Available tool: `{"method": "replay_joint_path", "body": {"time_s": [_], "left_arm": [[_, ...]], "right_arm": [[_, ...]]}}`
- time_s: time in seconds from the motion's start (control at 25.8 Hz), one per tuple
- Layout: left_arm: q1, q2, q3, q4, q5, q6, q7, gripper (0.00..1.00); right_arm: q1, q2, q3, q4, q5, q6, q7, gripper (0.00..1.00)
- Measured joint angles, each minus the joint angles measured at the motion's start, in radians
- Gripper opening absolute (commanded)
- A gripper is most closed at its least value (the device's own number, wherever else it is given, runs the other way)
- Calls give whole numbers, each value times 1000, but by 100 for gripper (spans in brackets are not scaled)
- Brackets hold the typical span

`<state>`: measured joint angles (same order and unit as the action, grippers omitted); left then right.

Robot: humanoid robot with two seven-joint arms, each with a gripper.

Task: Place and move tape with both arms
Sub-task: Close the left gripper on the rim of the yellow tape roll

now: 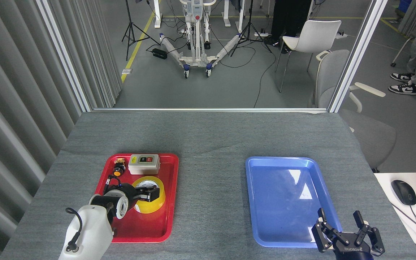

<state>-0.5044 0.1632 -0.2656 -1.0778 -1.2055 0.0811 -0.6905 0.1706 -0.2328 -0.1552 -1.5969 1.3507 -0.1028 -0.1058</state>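
On the left, our left gripper (149,195) sits over the tape (150,195), which lies flat in the red tray (164,220) near the switch box (144,164); whether its fingers have closed on the roll we cannot tell (they hide the core). We should seat one finger inside the core before lifting straight. At the right, our right gripper (347,231) waits with fingers spread beside the blue tray (284,191).
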Motion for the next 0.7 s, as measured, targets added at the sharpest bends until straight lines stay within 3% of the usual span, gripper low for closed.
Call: {"method": "replay_joint_path", "body": {"time_s": [0.15,0.43,0.58,0.7], "left_arm": [[-29,0,-30,52,-1,112,-9,100],[-39,-5,-48,77,3,132,-33,100],[-45,-7,-56,96,4,86,-35,84],[-47,-4,-57,114,4,60,-35,80]], "right_arm": [[0,2,1,0,1,-2,0,100],[0,6,3,0,8,-3,0,100],[0,9,3,1,8,-3,0,100],[0,11,3,1,9,-3,0,100]]}}
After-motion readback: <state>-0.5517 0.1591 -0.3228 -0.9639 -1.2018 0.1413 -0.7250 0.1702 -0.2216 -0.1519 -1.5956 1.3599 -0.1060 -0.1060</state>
